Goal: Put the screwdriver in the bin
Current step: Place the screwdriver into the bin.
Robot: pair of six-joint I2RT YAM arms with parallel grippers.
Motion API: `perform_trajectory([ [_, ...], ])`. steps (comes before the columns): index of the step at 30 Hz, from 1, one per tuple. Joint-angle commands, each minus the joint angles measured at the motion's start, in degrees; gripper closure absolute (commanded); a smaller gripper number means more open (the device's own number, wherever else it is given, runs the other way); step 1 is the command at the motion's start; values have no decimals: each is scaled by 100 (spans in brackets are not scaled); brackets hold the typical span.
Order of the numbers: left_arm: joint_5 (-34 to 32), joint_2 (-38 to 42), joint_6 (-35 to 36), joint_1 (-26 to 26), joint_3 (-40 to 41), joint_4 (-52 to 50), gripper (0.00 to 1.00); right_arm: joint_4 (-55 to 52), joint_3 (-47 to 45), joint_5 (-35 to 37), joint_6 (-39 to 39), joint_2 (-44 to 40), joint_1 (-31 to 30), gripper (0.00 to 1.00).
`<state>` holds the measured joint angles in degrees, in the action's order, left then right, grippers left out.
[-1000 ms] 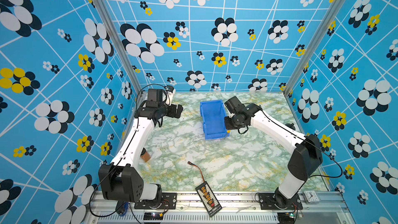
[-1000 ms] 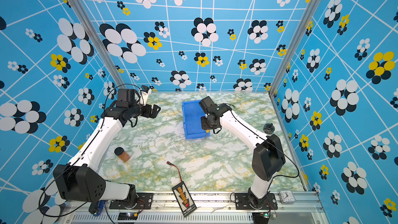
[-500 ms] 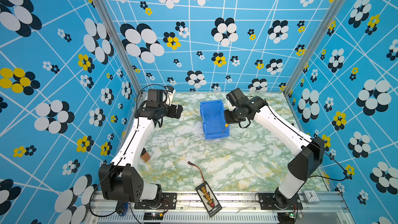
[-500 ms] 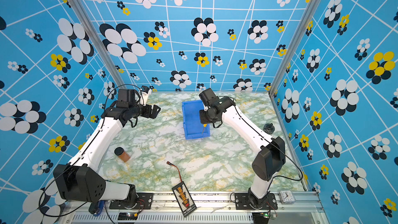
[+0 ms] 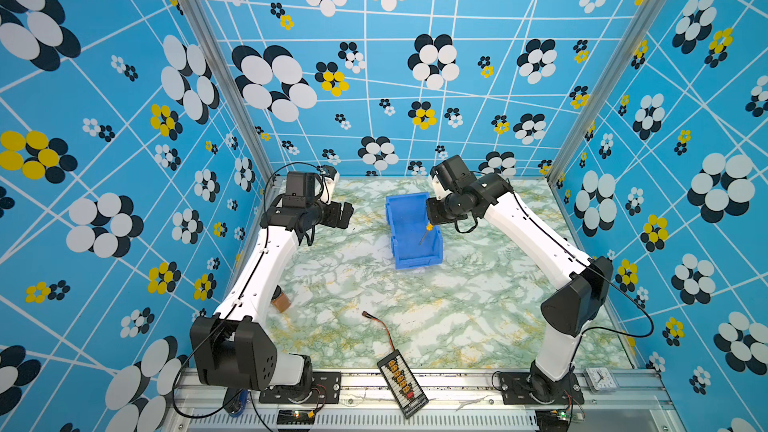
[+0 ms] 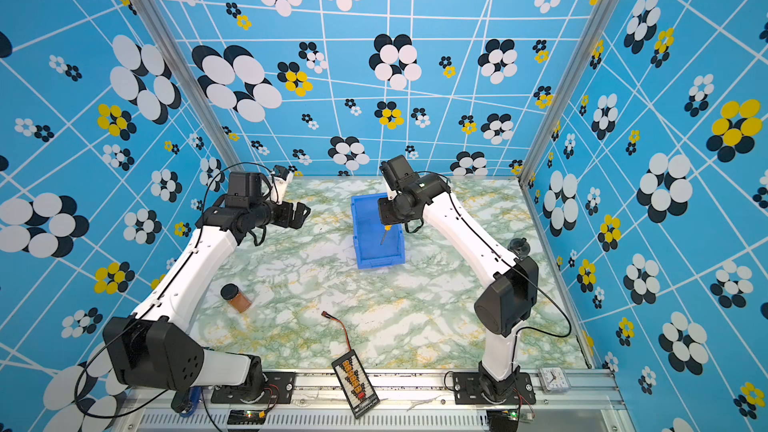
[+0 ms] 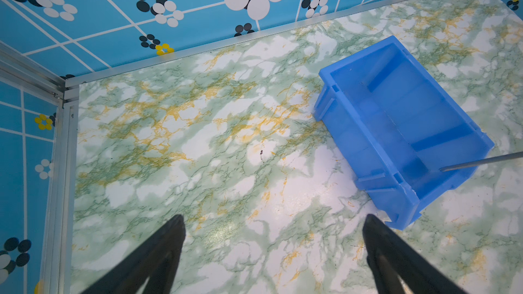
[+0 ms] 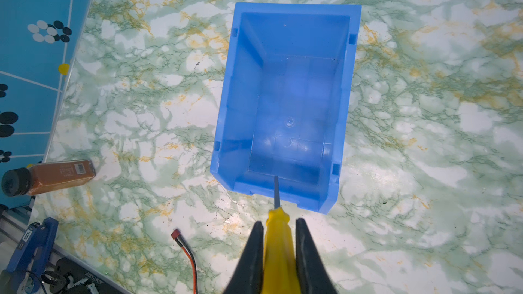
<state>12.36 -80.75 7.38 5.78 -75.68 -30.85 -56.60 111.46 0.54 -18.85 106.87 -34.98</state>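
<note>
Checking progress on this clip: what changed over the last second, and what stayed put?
The right gripper, shut on the screwdriver, rose from low beside the bin and swung over it; the shaft tip now hangs over the bin's front end. The open left gripper, bin, spice jar and connector board stayed put.

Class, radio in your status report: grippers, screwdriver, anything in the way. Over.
Right gripper shut on screwdriver, tip over bin. Left gripper open, apart from bin. Nothing blocking.
</note>
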Motion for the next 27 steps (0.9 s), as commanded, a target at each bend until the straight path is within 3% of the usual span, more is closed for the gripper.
perform_trajectory([
  [1,-60,142,99,63,35,-9,1,380,243,69,82,247,71,83],
  [9,-127,149,141,72,87,33,1,1160,437,539,231,737,88,84],
  [18,-213,151,215,72,158,106,1,2501,-421,1179,342,829,49,85],
  [27,-241,165,247,80,221,140,1,3004,-1260,1461,445,690,-131,85],
])
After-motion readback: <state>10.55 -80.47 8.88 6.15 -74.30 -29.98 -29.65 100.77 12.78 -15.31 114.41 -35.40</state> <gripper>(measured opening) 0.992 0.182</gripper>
